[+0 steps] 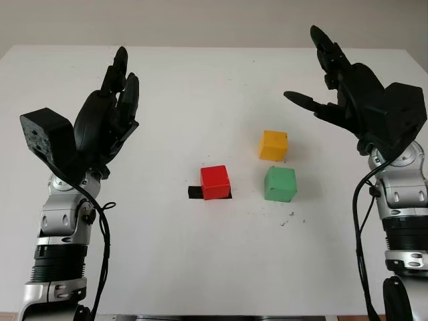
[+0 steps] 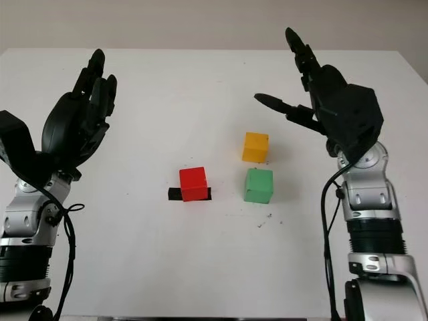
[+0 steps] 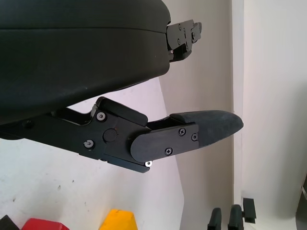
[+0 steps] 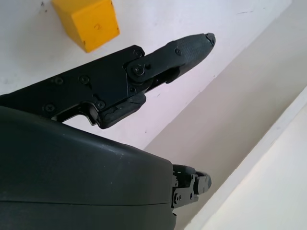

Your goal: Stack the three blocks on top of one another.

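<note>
Three blocks sit apart on the white table (image 1: 200, 267). The red block (image 1: 215, 182) stands at the centre on a black marker patch (image 1: 194, 192). The green block (image 1: 279, 184) lies to its right, and the yellow block (image 1: 273, 145) is just behind the green one. My left hand (image 1: 110, 110) is raised above the table's left side, open, far from the blocks. My right hand (image 1: 334, 80) is raised at the right, open, up and to the right of the yellow block (image 4: 88, 21). Both hands hold nothing.
A pale wall runs behind the table's far edge (image 1: 214, 47). Small dark specks (image 1: 289, 219) mark the table just in front of the green block. Broad bare table surface lies all around the blocks.
</note>
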Controlling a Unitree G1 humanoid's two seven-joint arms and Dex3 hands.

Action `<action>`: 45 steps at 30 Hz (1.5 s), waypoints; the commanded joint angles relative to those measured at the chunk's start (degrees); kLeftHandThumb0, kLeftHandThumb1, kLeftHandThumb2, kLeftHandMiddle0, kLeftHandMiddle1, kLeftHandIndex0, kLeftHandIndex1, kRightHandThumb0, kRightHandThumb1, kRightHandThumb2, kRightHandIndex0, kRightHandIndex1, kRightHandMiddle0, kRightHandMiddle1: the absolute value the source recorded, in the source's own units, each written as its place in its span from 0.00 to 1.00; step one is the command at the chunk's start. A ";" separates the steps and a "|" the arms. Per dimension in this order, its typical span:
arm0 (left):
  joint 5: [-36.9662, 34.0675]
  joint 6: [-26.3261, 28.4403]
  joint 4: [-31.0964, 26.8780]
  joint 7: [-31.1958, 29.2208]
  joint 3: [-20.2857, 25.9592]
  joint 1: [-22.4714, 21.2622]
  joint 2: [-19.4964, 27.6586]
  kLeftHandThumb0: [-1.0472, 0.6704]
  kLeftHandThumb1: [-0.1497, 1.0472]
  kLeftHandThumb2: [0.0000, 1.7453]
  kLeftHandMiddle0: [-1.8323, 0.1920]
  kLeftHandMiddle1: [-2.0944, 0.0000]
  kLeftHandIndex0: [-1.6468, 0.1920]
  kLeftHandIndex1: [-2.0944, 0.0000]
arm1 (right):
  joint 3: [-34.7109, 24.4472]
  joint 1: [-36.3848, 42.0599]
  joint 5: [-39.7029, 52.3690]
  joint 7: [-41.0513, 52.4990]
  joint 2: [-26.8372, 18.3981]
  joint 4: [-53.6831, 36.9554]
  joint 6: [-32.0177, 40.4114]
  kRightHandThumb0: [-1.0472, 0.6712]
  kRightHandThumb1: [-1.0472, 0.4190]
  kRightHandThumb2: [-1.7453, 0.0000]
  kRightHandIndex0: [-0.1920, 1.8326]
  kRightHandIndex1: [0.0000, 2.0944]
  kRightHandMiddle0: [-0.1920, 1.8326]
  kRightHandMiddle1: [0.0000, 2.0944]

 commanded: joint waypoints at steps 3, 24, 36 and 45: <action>-0.25 0.74 -1.76 0.37 0.54 1.22 -0.44 0.18 1.00 0.36 1.00 1.00 1.00 1.00 | 3.44 -5.43 -4.77 4.22 -6.38 1.60 -1.71 0.18 0.12 0.97 0.11 0.05 0.17 0.07; 2.74 1.14 -1.75 2.24 -0.23 1.10 -1.03 0.21 1.00 0.35 1.00 1.00 1.00 1.00 | 26.93 -24.96 -44.37 -13.71 -21.82 27.03 -46.36 0.30 0.15 0.97 0.16 0.04 0.27 0.07; 4.66 0.14 -1.25 2.27 -0.62 0.89 -0.94 0.22 1.00 0.35 1.00 1.00 1.00 1.00 | 38.58 -29.84 -60.62 -36.38 -20.20 33.47 -50.28 0.34 0.16 0.97 0.18 0.03 0.30 0.07; 6.35 -1.02 -0.66 2.81 -1.01 0.74 -0.99 0.22 1.00 0.34 1.00 1.00 1.00 1.00 | 42.24 -31.40 -61.43 -39.35 -17.06 37.42 -50.10 0.35 0.15 0.97 0.18 0.03 0.31 0.06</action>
